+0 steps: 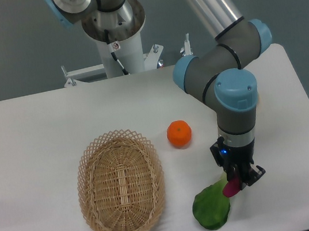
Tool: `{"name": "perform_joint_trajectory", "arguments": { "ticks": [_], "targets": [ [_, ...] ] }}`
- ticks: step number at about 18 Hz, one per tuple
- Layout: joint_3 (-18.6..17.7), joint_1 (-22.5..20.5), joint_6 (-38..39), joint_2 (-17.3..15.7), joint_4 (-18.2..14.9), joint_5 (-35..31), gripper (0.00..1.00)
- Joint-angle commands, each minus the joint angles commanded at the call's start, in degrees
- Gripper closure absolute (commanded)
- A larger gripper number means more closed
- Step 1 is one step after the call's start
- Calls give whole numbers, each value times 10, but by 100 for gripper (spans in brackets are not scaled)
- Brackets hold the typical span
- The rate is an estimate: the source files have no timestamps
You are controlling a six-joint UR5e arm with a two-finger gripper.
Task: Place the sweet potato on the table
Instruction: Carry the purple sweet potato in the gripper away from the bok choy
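— position of tool?
— tool (238, 183) pointed down over near right part of white worktop (29, 134), under blue-capped wrist joint.
— state?
— clenched on sweet potato (233, 187); magenta tip seen poking out between the fingers, rest hidden by the tool.
— sweet potato on worktop?
— cannot tell whether touching or just above; held right at upper right edge of green leafy bok choy (211, 208), overlapping it in view.
— other items?
— orange (179, 134) upright on worktop, up and left of tool, well apart. oval wicker basket (122, 184) left of orange and bok choy, near but not touching either. nothing seen inside basket. robot base (115, 34) mounted at far edge.
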State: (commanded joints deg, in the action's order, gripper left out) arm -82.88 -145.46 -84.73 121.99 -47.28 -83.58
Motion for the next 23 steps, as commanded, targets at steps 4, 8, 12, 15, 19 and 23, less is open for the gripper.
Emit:
{"name": "perform_joint_trajectory", "arguments": {
  "ticks": [4, 8, 12, 15, 19, 23],
  "targets": [
    [-8, -9, -12, -9, 1, 4, 69],
    [-25, -55, -91, -15, 1, 6, 69],
    [-41, -115, -199, 2, 3, 32, 69],
    [-42, -129, -215, 23, 7, 32, 69],
    [-44, -130, -221, 42, 12, 31, 68],
    [-46, -130, -218, 47, 12, 31, 68]
  ]
}}
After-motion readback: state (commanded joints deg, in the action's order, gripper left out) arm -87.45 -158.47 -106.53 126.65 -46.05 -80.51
